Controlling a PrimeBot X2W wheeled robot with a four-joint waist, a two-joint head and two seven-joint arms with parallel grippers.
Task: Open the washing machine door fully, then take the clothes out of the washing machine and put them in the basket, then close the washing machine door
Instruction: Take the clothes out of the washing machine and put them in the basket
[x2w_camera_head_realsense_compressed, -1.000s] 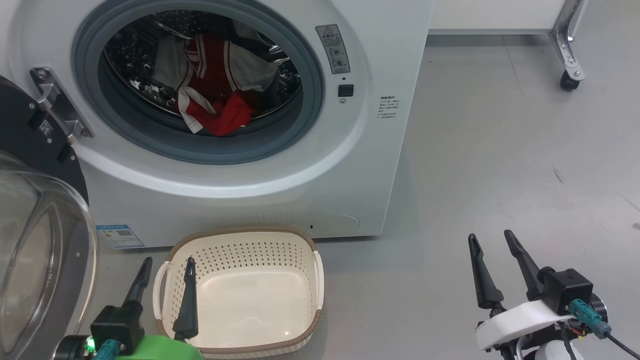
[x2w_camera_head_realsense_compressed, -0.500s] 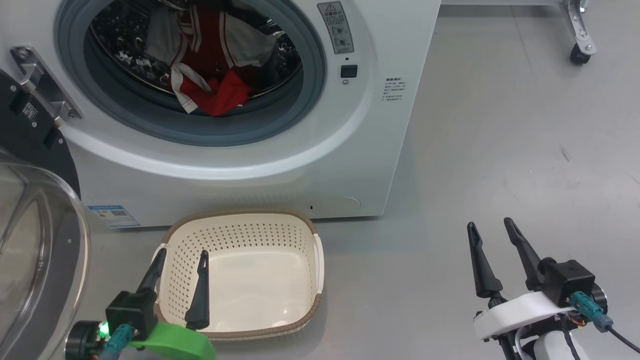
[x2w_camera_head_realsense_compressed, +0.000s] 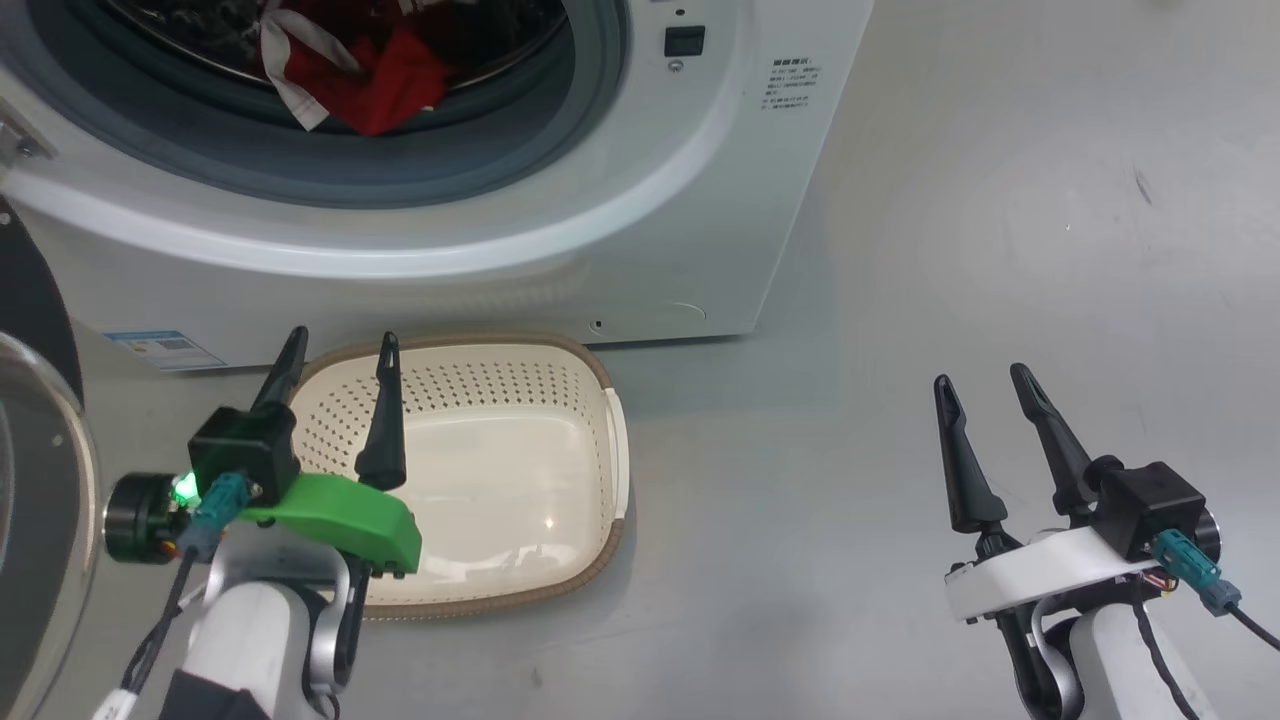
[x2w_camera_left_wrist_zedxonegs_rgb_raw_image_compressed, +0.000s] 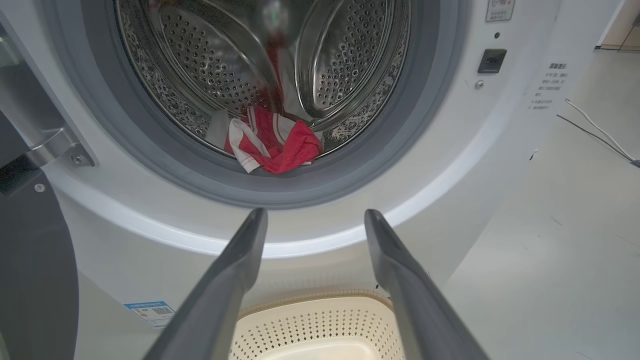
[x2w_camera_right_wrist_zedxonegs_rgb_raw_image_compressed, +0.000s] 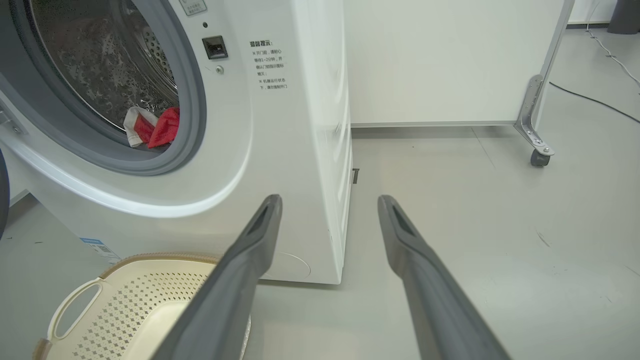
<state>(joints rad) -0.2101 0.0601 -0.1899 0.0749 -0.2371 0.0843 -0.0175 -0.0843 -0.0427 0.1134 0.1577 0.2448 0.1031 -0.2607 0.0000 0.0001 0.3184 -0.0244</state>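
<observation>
Now reach forward and up with the nearer left gripper (x2w_camera_head_realsense_compressed: 343, 335), splayed empty over the cream perforated plastic basket (x2w_camera_head_realsense_compressed: 500, 385), toward the red-and-white clothes (x2w_camera_left_wrist_zedxonegs_rgb_raw_image_compressed: 280, 147) at the front lip of the steel drum (x2w_camera_left_wrist_zedxonegs_rgb_raw_image_compressed: 340, 65) in the white front-loading washing machine (x2w_camera_head_realsense_compressed: 600, 230); leave the right gripper (x2w_camera_head_realsense_compressed: 979, 375), likewise splayed empty, aside.

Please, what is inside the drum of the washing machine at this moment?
Red clothes with white stripes lie heaped at the bottom of the steel drum, near its opening. The heap hides what lies beneath, so the pieces cannot be counted.
</observation>
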